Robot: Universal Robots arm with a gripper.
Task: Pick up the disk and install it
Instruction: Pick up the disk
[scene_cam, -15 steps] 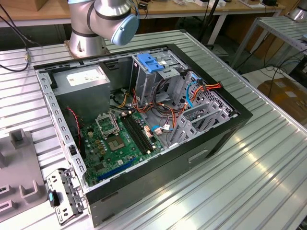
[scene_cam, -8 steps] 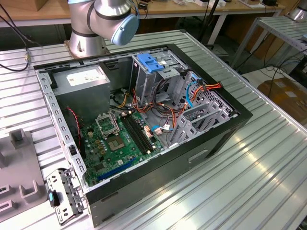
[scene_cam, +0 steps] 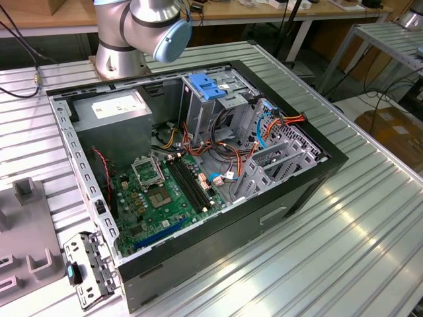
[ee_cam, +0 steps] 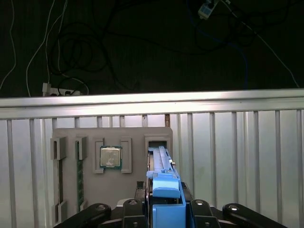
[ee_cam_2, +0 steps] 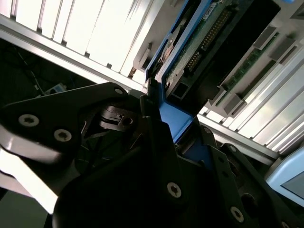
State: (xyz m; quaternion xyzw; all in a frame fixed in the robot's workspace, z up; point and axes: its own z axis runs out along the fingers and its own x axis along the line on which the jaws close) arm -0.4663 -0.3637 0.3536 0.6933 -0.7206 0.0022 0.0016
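Right, the gripper [ee_cam: 166, 205] is clenched on the disk [ee_cam: 161, 161]. In the first wrist view its dark fingers sit either side of the blue bracket [ee_cam: 165, 190] at the end of the drive nearest me. The disk stands on edge, reaching from the claw into a slot of the grey fixture tray [ee_cam: 135, 185]. I cannot tell whether its far end is seated there or just clear of it. In the second wrist view I see the drive's green circuit board [ee_cam_2: 199, 42], while the gripper body hides most of the bracket.

In the next pocket of the tray lies a processor chip [ee_cam: 110, 157], and past that a memory stick [ee_cam: 80, 175] in its groove. The tray rests on the slatted table [ee_cam: 237, 156], with loose cables [ee_cam: 95, 47] on the dark floor beyond its edge.

In the exterior view, the arm [scene_cam: 142, 26] is cut off by the frame. The open computer case [scene_cam: 310, 178] lies on the table, holding the motherboard [scene_cam: 165, 191], the grey power-supply box [scene_cam: 115, 112] and a metal cage with a blue latch [scene_cam: 208, 89]. Orange and blue wires crowd the cage.
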